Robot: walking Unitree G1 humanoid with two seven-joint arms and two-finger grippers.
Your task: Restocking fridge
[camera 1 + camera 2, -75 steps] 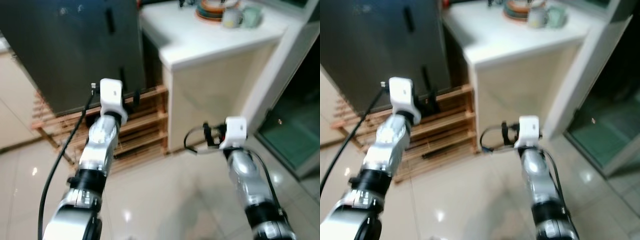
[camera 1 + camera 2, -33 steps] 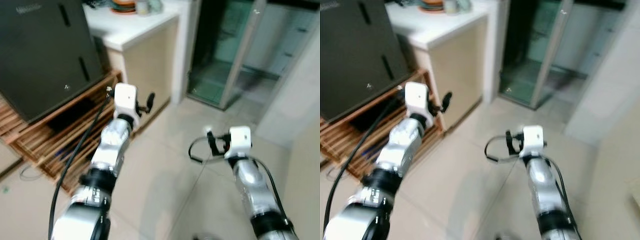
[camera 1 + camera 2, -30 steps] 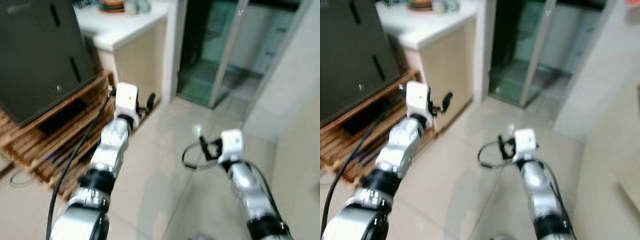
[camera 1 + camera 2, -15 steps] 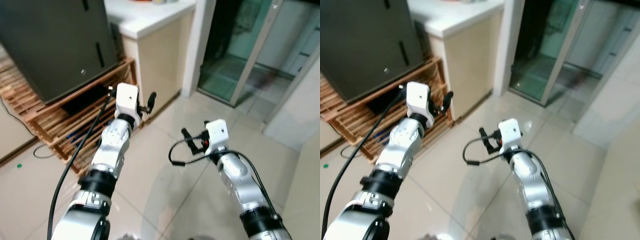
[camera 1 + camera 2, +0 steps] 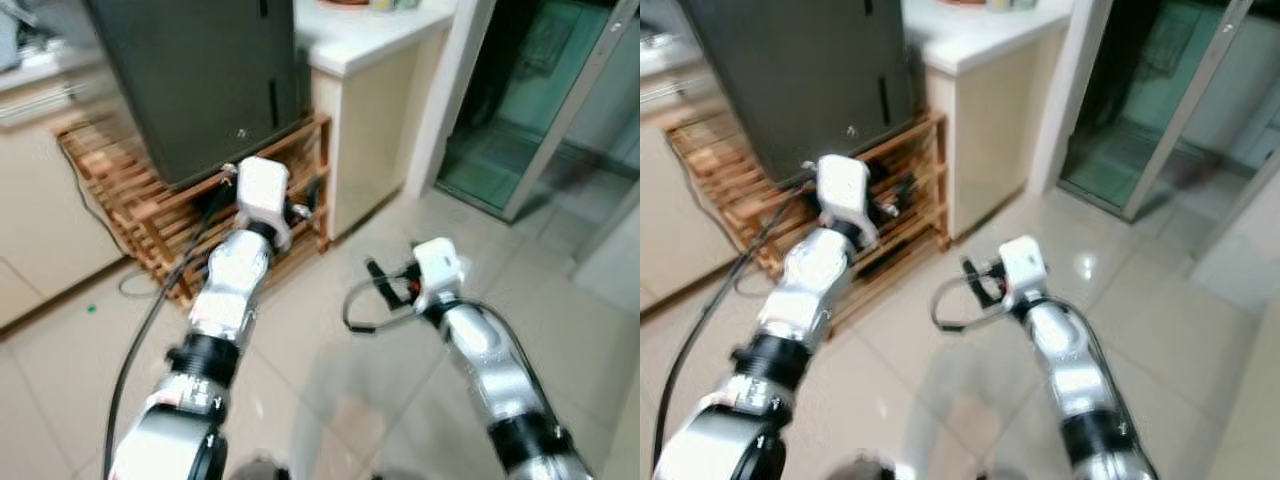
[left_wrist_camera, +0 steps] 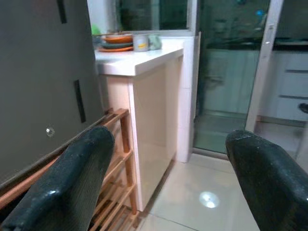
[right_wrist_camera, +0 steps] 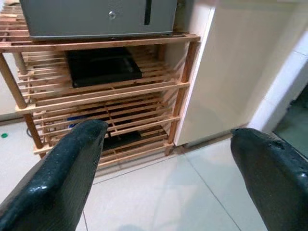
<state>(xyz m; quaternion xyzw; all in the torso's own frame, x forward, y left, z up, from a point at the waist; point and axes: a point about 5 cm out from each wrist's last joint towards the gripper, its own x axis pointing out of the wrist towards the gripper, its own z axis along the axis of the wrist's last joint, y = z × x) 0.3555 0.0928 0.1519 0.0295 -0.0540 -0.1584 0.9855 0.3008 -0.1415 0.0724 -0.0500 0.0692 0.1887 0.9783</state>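
Head views: camera has swung back toward fridge (image 5: 200, 80) on wooden rack (image 5: 150, 215); approach underway. Left wrist: left gripper (image 6: 168, 183) spread wide, empty. Right wrist: right gripper (image 7: 168, 183) likewise agape, holding nothing.

fridge (image 5: 200, 80) at 11 o'clock, standing on slatted rack (image 5: 140, 215) | counter (image 5: 375, 45) just right of fridge at 12 o'clock, dishes (image 6: 120, 42) on top | glass door (image 5: 560, 110) at 2 o'clock, beyond counter | tray (image 7: 101, 66) on rack shelf under fridge | floor (image 5: 330, 380) in front
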